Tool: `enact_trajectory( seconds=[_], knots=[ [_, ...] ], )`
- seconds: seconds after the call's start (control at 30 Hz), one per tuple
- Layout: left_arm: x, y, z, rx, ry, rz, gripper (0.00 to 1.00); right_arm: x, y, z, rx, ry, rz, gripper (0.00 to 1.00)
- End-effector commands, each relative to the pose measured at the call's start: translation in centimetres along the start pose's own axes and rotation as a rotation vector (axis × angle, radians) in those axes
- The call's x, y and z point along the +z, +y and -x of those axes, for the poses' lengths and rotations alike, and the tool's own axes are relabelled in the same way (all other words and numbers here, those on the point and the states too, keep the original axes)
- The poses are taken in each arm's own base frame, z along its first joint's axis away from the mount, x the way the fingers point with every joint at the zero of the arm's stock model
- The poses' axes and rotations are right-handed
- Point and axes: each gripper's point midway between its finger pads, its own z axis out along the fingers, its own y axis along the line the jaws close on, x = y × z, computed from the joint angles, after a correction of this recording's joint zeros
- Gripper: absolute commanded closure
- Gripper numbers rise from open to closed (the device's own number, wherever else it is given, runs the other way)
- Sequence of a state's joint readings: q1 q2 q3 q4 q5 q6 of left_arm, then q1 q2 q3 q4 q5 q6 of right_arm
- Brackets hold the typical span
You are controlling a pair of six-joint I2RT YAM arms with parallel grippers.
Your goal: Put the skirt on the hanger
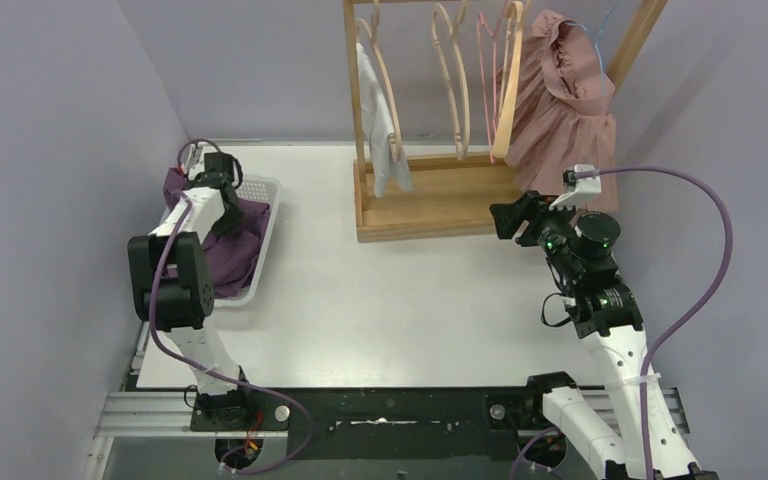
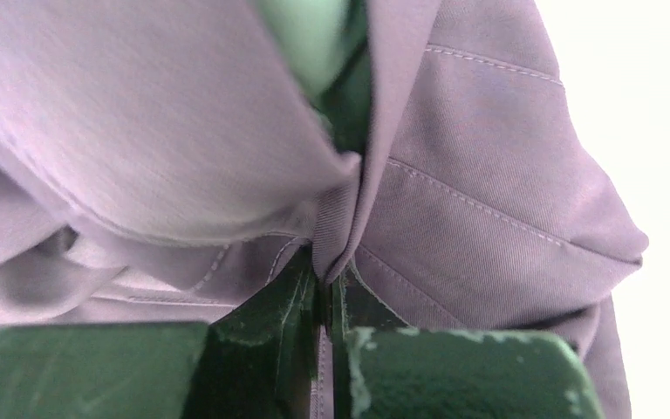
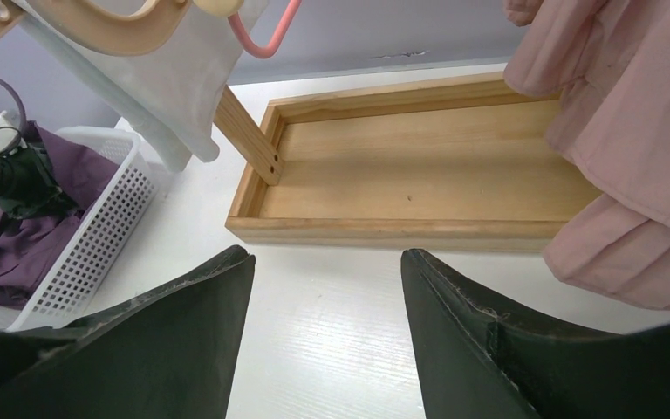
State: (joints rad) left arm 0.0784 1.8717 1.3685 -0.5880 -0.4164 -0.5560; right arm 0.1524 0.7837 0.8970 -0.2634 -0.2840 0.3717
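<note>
From above, the left gripper (image 1: 222, 180) is sunk into the white basket (image 1: 271, 212) at the table's (image 1: 380, 310) left edge, close to the wall. It sits among the purple skirt (image 1: 237, 248), and its jaws are hidden here. The right gripper (image 1: 506, 218) hovers just beside the right end of the wooden rack (image 1: 430, 205), near a hanging pink garment (image 1: 565, 110). A broad strip of table lies between basket and rack.

The left wrist view alone settles the grip. The left gripper (image 2: 324, 281) is clenched on a stitched fold of the skirt (image 2: 488, 218), and cloth fills the frame.

In the right wrist view, the right gripper (image 3: 327, 271) stands parted with nothing between its fingers (image 3: 183, 340), above white table (image 3: 331, 349). The rack's (image 3: 419, 179) front edge lies ahead, the pink garment (image 3: 628, 157) crowds the right, and the basket (image 3: 105, 236) with the skirt (image 3: 17, 253) lies far left.
</note>
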Motion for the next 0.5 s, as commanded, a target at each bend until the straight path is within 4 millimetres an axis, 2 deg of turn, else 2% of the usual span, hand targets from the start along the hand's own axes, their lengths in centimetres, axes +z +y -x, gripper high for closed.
enact_trajectory(
  seconds=[0.0, 0.23, 0.37, 0.47],
  knots=[
    [-7.6, -0.4, 6.9, -0.013, -0.23, -0.054, 1.0, -0.5, 0.5, 2.3, -0.031, -0.08, 0.0, 0.37],
    [-19.3, -0.4, 10.7, -0.006, -0.434, -0.212, 1.0, -0.3, 0.4, 2.8, -0.032, -0.096, -0.014, 0.37],
    [-24.8, -0.3, 11.7, -0.018, -0.504, -0.357, 1.0, -0.1, 0.5, 3.3, -0.032, -0.104, -0.015, 0.37],
    [-29.2, -1.4, 12.0, -0.005, -0.544, -0.529, 1.0, 0.3, 0.4, 3.4, -0.025, -0.098, -0.019, 0.37]
  ],
)
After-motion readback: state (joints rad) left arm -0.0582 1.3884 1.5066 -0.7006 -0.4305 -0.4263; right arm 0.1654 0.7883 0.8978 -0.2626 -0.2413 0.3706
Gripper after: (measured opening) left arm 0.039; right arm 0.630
